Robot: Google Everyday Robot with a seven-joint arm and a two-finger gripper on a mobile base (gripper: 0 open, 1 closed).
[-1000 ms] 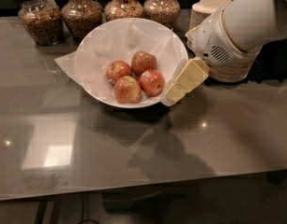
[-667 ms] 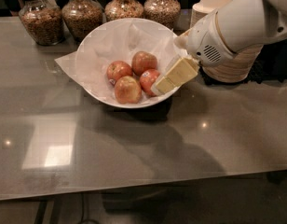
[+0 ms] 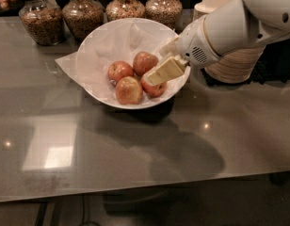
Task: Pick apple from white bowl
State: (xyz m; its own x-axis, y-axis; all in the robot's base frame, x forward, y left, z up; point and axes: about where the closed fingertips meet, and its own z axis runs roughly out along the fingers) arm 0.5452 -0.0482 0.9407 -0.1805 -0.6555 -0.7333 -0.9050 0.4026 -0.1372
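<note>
Cream-coloured and slanting down to the left, the gripper (image 3: pixel 157 76) sits inside the white bowl (image 3: pixel 95 91), its tip lying across the upper part of the apple (image 3: pixel 157 90). The jaws are part open, but from where I stand I cannot tell whether they touch the fruit.

That apple lies at the right of a cluster of four, on the crumpled paper (image 3: pixel 107 41) lining the bowl, pressed against its neighbours. It is round, with no long axis to speak of, and its top is covered, so which way the stem points is hidden. The other three apples (image 3: pixel 120 71) sit to its left and behind it.

A second ago the gripper hung at the bowl's right rim, outside the fruit. It has since swung left and over the rim, while the apples lie where they were.

Behind the gripper the white arm (image 3: pixel 229 29) runs off to the upper right, passing in front of a stack of beige paper bowls (image 3: pixel 234 67). Four glass jars of grain (image 3: pixel 84 15) line the back of the grey bench (image 3: pixel 135 154).
</note>
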